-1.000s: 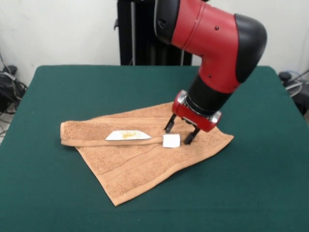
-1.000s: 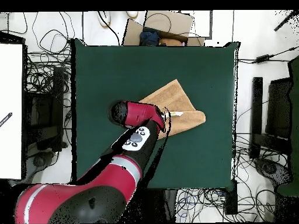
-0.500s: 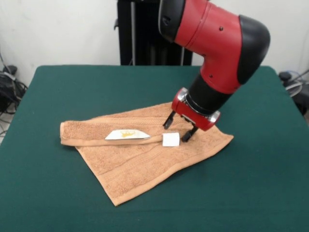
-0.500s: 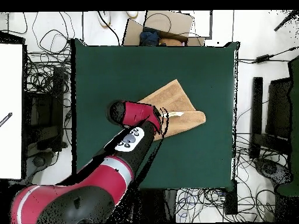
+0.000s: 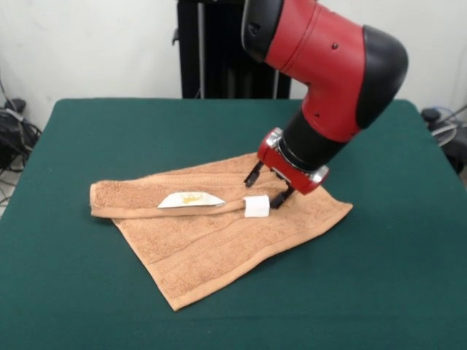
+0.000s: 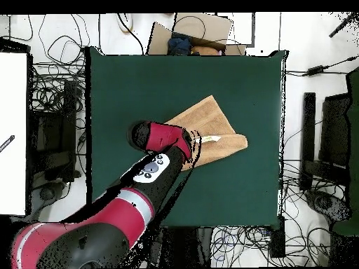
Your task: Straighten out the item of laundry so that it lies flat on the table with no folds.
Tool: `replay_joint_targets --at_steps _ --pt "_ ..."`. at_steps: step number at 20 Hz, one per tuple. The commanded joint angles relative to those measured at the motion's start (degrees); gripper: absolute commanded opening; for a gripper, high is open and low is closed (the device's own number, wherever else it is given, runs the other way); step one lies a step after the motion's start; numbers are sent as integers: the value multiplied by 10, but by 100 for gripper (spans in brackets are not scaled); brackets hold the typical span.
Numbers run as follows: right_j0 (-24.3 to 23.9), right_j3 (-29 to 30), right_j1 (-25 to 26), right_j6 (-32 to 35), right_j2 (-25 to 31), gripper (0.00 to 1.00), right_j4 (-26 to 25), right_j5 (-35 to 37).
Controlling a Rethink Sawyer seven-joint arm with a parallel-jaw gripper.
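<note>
— Where's the towel [image 5: 219, 230], and what's your gripper [image 5: 266, 188] doing?

— It lies mid-table [image 5: 87, 131], slightly right of centre, its far edge rolled over into a fold [image 5: 146, 205] with two white tags [image 5: 191, 200] showing. Your gripper stands on that fold's right end, fingers spread — nothing held.

— How will it handle?

— Soft, light, limp terry, I'd judge; it will drape and drag. Pinch the folded edge near the small tag [image 5: 257, 206], then peel it away from you.

— Anything one view adds?

— The front shows the fold and fingers; overhead, the arm [image 6: 151, 171] covers the fingers, but you see the towel's place on the table.
</note>
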Motion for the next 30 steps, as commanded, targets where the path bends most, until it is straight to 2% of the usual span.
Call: replay_joint_targets --at_steps 1,22,30 --pt "7 -7 29 180 13 100 28 56" --pt "12 -7 28 183 5 100 40 110" --pt "13 12 12 171 3 100 36 122"
